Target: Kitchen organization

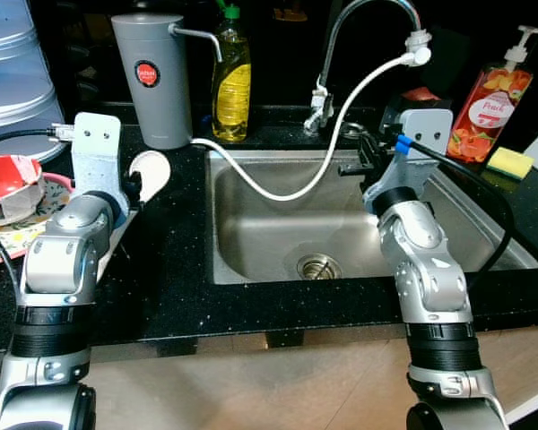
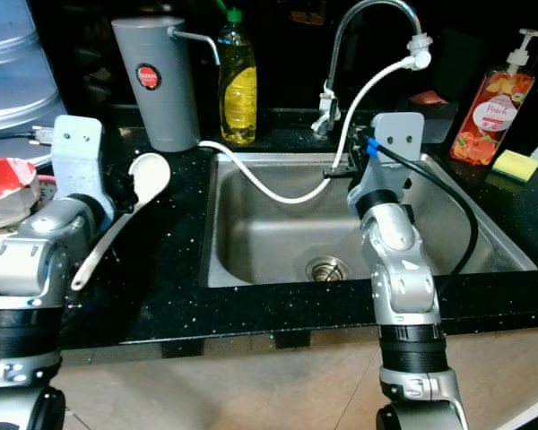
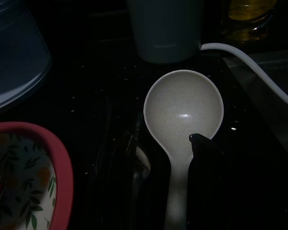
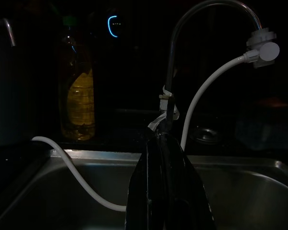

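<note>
Head camera looks down on a black speckled counter (image 1: 175, 269) with a steel sink (image 1: 278, 242) set in at centre. Left gripper (image 3: 175, 158) sits over the counter at about 9 o'clock of the sink and is open around the handle of a white ladle (image 2: 139, 193); in the left wrist view one black finger (image 3: 204, 182) lies against the handle just below the bowl, and the bowl faces up. The ladle's handle runs down toward 7 o'clock past the left arm. Right gripper (image 4: 164, 143) is held over the sink toward its back rim, fingers pressed together with nothing between them, tips pointing at the base of the faucet (image 1: 341, 54). A white hose (image 1: 314, 175) loops from the faucet head down across the sink's back left corner to a grey water dispenser (image 1: 152, 76) at 11 o'clock. Yellow dish soap bottle (image 1: 231, 81) stands just beside the dispenser, at 12 o'clock. Peach hand soap pump (image 1: 491, 98) and a yellow sponge (image 1: 509, 162) sit at 2 o'clock. A red-rimmed floral plate (image 1: 36, 224) lies at 9 o'clock, left of the left arm.
</note>
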`<state>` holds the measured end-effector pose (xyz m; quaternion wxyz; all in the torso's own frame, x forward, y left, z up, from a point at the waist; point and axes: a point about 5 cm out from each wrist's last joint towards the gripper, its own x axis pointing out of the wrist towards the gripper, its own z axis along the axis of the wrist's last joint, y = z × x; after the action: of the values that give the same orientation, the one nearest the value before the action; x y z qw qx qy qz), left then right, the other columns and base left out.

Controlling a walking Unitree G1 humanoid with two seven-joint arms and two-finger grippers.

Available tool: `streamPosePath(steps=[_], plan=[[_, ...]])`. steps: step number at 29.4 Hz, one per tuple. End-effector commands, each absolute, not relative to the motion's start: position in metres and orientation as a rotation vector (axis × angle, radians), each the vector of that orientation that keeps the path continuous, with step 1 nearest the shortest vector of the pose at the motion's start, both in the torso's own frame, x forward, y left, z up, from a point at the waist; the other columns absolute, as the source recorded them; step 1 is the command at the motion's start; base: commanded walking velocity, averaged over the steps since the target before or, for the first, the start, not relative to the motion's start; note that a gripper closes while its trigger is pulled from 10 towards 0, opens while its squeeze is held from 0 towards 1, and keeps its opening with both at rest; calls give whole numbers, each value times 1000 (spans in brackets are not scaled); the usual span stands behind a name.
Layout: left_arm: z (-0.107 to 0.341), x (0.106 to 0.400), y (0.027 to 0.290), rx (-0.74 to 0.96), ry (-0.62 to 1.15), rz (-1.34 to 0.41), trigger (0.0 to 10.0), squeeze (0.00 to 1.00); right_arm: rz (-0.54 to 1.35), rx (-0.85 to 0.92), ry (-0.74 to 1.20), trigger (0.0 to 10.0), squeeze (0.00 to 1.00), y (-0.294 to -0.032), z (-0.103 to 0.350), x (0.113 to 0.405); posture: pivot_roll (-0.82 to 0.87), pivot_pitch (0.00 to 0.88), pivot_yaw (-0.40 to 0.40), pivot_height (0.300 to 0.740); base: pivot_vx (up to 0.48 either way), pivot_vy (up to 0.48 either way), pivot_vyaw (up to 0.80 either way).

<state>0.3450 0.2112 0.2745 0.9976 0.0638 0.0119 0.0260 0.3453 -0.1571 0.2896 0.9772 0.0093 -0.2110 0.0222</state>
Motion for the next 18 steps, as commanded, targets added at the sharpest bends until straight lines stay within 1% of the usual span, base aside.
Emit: streamPosePath(steps=[1, 4, 7, 13, 18], plan=[[276, 344, 209, 107, 21, 44, 10000, 0, 35, 12, -432, 10000, 0, -160, 292, 345, -42, 56, -46, 740, 0, 0, 0], [276, 344, 208, 45, 33, 49, 10000, 0, 34, 11, -432, 10000, 0, -160, 292, 345, -41, 56, -46, 740, 0, 0, 0], [276, 345, 209, 22, 39, 64, 10000, 0, 34, 11, -432, 10000, 0, -160, 292, 345, -41, 56, -46, 740, 0, 0, 0], [278, 345, 210, 30, 58, 65, 10000, 0, 33, 12, -430, 10000, 0, -160, 291, 345, -43, 58, -45, 740, 0, 0, 0], [262, 346, 209, -3, 137, 89, 10000, 0, 33, 14, -425, 10000, 0, -160, 290, 345, -42, 61, -43, 740, 0, 0, 0]])
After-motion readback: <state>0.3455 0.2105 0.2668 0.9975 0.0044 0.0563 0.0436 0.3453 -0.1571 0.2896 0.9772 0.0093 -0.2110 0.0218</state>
